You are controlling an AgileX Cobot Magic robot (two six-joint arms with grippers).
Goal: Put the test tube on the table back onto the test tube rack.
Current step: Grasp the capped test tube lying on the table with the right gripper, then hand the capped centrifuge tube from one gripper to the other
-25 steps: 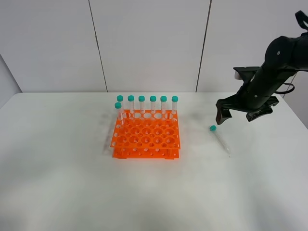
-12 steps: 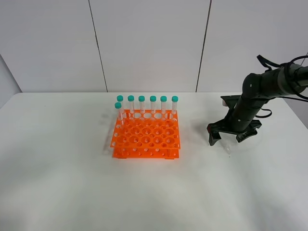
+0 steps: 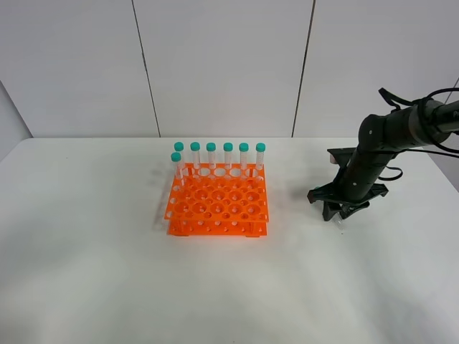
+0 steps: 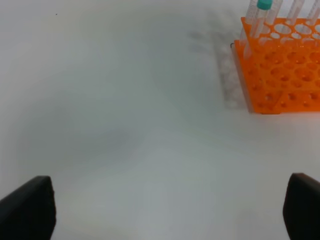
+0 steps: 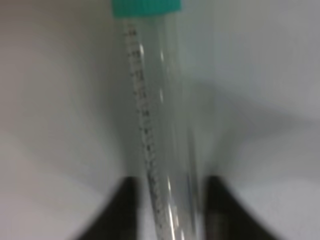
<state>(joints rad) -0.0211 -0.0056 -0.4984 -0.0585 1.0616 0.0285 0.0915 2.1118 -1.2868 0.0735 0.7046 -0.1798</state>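
The test tube [image 5: 165, 125] lies on the white table [image 3: 107, 251], right of the orange test tube rack [image 3: 217, 204]. In the right wrist view its teal cap [image 5: 145, 6] points away from the two dark fingertips [image 5: 125, 210], which hug both sides of the clear body. My right gripper [image 3: 338, 211] is down at the table, shut on the tube; only the tube's tip [image 3: 338, 223] shows under it in the exterior view. My left gripper [image 4: 170, 215] is open and empty, well above bare table left of the rack [image 4: 280, 70].
Several teal-capped tubes [image 3: 219, 156] stand along the rack's back row and one at its back left corner [image 3: 176, 166]. The right arm [image 3: 387, 140] reaches in from the right edge. A white wall stands behind the table.
My right gripper came down from above the table onto the lying tube, and its fingers closed in from wide apart to tight around it. The rack and left arm have not moved.
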